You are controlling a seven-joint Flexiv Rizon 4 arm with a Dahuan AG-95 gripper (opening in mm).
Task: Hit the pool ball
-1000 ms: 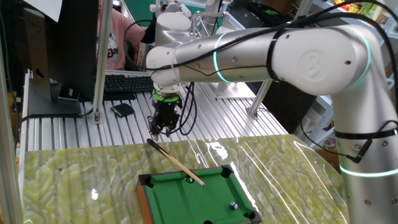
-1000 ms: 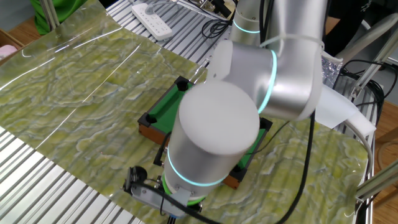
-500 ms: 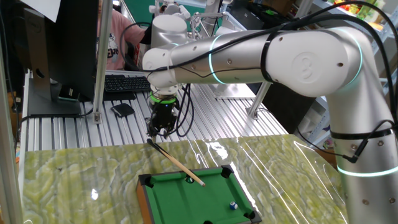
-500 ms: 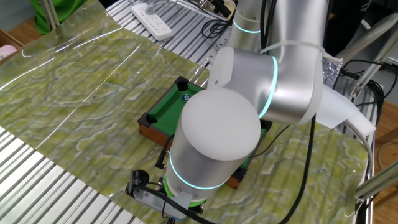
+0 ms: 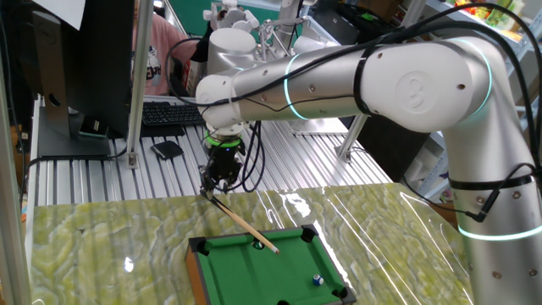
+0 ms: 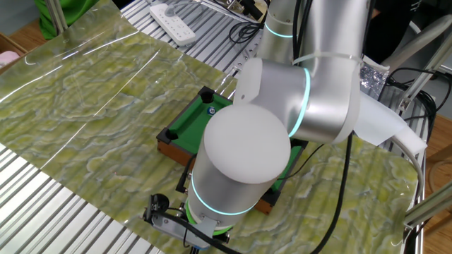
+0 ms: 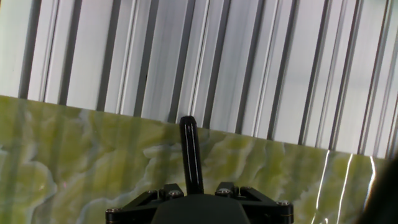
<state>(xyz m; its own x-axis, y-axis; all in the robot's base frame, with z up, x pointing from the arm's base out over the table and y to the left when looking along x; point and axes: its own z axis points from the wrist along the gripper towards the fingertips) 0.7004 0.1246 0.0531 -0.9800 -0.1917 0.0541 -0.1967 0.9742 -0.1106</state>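
The pool ball, tiny and blue with a white patch, lies on the mini green pool table near its front right corner. In the other fixed view the pool ball sits by a far pocket. A thin wooden cue slants from the mat's back edge onto the felt. Its tip is near a small dark ball. My gripper hangs over the cue's black butt. In the hand view the butt runs out between the jaws of the gripper, with a gap beside it; the jaws stand open.
The pool table stands on a green marble-patterned mat over a slatted metal bench. Behind it are a keyboard, a small dark device and a person in pink. A power strip lies at the far side.
The hand has sunk a little toward the cue's butt and the arm has shifted slightly. The cue and both balls lie where they were.
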